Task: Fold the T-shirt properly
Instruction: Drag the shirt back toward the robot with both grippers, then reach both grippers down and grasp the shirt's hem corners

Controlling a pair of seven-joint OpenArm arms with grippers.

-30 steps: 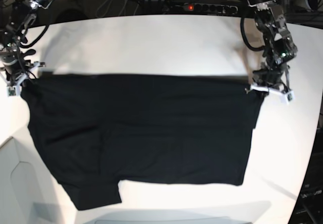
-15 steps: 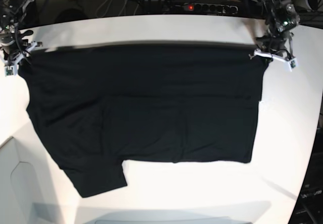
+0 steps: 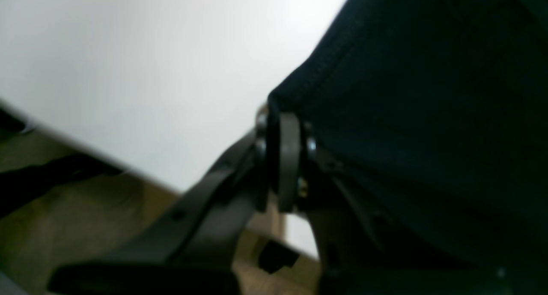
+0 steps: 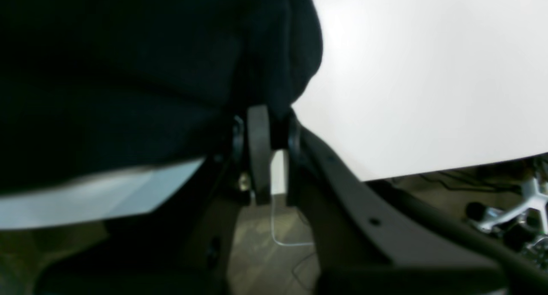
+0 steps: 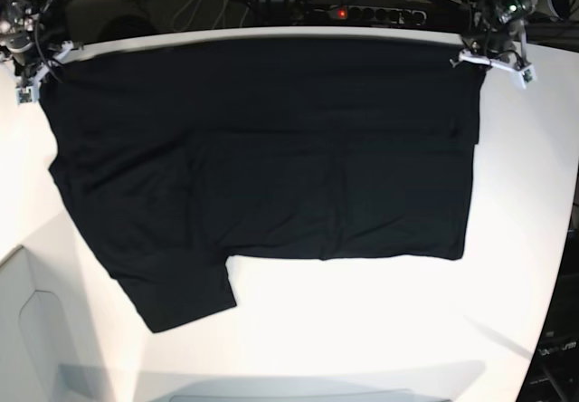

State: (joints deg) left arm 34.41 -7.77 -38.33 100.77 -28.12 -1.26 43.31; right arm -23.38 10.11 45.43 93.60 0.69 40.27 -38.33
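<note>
Two grippers, left (image 5: 489,59) at far right and right (image 5: 36,69) at far left, each clamped on a far corner of the shirt (image 5: 262,167) spread across the table (image 5: 380,330); best kept level and evenly taut.

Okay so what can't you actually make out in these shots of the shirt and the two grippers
- T-shirt print and tag: not visible in the base view; only plain black cloth faces the camera.
- Left gripper: left wrist view is blurred, and cloth hides how deep the pinch goes.
- Right gripper: right wrist view is dark, with fabric covering the tips.
- Both grippers are too small in the base view, at the table's far corners.
</note>
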